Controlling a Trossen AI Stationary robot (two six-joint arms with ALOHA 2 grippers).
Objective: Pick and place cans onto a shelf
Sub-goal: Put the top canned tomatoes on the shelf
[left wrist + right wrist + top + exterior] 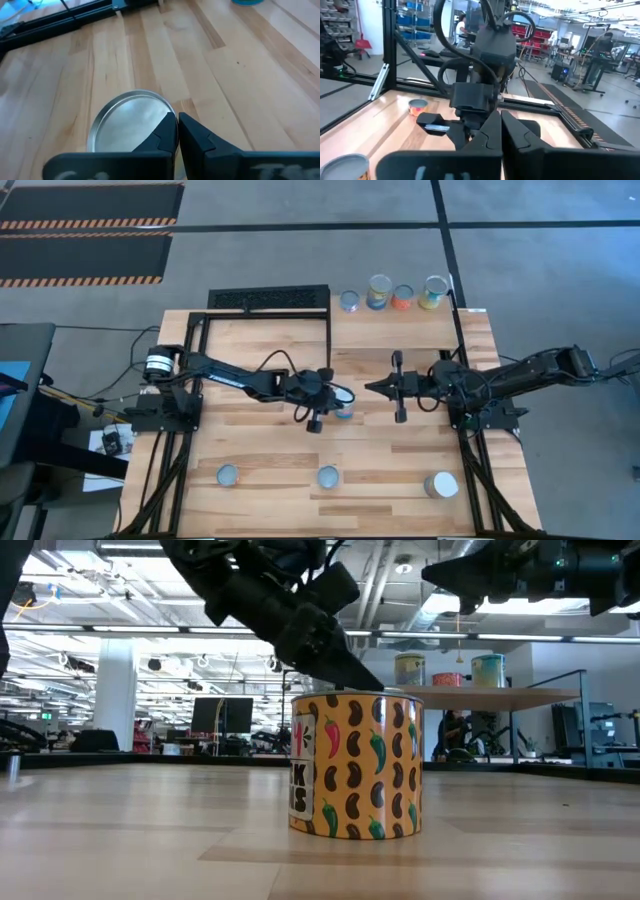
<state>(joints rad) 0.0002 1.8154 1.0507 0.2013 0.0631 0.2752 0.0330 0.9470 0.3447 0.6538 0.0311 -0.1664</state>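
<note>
The left gripper (345, 406) hangs over the middle of the table (260, 445) with its fingers (165, 132) clenched together, their tips poised just above the silver lid of a can (127, 122), and grasping nothing. The right gripper (372, 388) is also pinched shut and empty, held level a little to the right of it and pointing left toward the left arm. Four cans (392, 293) stand in a row on the shelf (470, 312) at the far right, and three more (328, 477) stand well apart along the near edge of the table.
</note>
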